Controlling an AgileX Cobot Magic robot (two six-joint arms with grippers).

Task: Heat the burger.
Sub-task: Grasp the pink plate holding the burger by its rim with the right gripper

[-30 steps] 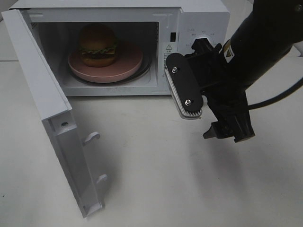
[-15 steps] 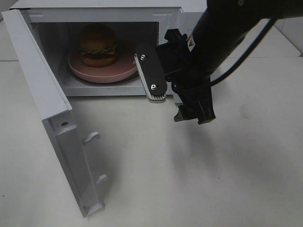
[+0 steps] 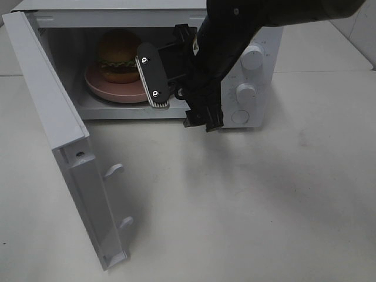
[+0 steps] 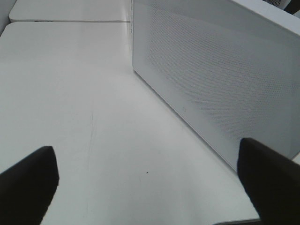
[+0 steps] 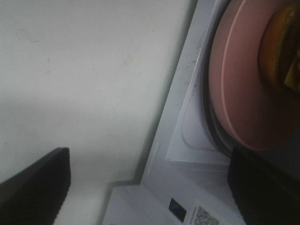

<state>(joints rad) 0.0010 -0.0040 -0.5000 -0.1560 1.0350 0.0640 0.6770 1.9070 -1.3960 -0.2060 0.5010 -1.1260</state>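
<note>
Movement is in the right hand: from the knobs it has swung across to the open mouth of the microwave. The burger already sits inside on the pink plate, so I judge it is what the hand is reaching for. Its fingers are spread, gripping nothing, near the plate. The left hand is spread and empty too.
</note>
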